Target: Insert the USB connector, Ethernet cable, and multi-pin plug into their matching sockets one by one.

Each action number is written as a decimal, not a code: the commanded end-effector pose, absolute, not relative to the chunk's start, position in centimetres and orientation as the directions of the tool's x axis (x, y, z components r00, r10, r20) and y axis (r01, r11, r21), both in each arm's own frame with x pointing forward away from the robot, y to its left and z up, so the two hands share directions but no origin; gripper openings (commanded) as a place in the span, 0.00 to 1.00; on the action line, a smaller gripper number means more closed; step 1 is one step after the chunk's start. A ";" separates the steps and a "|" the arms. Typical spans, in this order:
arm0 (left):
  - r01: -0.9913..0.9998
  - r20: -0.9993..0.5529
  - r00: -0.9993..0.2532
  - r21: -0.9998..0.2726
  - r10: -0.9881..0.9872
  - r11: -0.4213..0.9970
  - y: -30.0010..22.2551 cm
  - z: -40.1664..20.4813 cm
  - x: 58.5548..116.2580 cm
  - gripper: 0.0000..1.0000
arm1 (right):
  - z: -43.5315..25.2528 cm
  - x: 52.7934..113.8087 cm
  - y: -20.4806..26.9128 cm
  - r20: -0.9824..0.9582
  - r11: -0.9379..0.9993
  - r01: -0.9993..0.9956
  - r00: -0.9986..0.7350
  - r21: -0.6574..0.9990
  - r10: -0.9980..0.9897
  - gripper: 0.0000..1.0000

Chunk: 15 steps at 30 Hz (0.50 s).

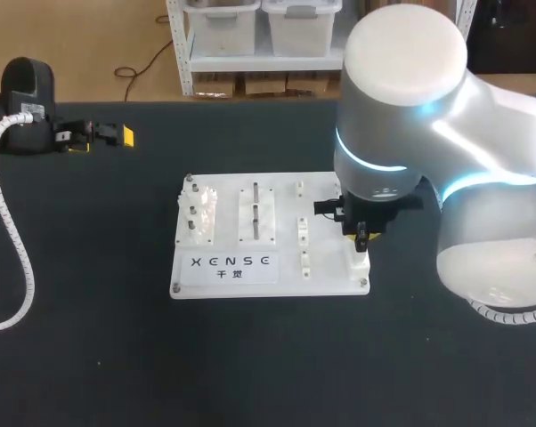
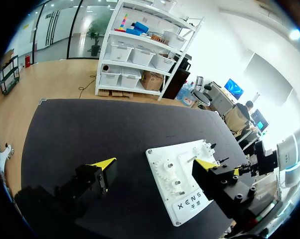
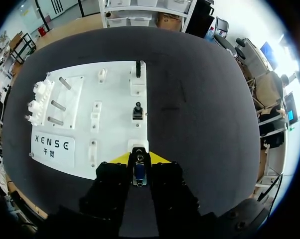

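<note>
- The right gripper [image 3: 140, 158] is closed on the multi-pin plug [image 3: 138, 172]. Its 2 yellow tips press the plug from both sides, and the plug points down toward the white board [image 3: 115, 99].
- The plug is at the near right corner of the board, directly at the nearest white socket [image 3: 138, 145]. I cannot tell if it already touches this socket.
- In the same row of sockets, farther ahead of the gripper, 2 dark plugs stand upright in white holders: 1 in the middle [image 3: 137, 110] and 1 at the far end [image 3: 138, 69]. Which is the USB and which the Ethernet is too small to tell.
- The left gripper [image 1: 101, 139] is open, with its fingers wide apart and nothing between them. It hangs over the far left part of the black table [image 1: 250, 356], well apart from the board.
- On the left side of the board there are white gears [image 1: 201, 212]. Beside them 3 metal pins [image 1: 255, 212] lie in a plate, and a column of small white blocks [image 1: 301, 229] stands between the pins and the socket row.
</note>
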<state>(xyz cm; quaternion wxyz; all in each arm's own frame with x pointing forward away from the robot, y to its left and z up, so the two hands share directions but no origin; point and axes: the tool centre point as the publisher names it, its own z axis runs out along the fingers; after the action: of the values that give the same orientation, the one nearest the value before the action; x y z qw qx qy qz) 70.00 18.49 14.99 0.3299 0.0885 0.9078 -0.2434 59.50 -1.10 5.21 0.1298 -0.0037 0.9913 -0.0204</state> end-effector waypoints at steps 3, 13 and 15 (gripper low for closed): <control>0.321 -0.642 -0.767 -0.383 0.000 0.866 18.5 15.0 70.0 1.00 | 1.3 59.2 -0.8 -0.254 0.998 -0.004 -0.967 -0.055 -0.018 0.00; 0.321 -0.642 -0.767 -0.383 0.000 0.866 18.5 15.0 70.0 1.00 | 0.5 59.4 -0.9 -0.241 0.997 -0.004 -0.970 -0.081 -0.024 0.00; 0.321 -0.642 -0.767 -0.383 0.000 0.866 18.5 15.0 70.0 1.00 | 0.2 59.5 -1.0 -0.234 0.996 -0.001 -0.972 -0.088 -0.021 0.00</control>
<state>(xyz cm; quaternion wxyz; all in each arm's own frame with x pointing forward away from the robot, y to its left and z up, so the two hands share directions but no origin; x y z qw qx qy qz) 70.00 18.49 14.99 0.3299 0.0885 0.9078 -0.2434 59.29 -1.13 5.14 0.1231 -0.0065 0.9916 -0.0388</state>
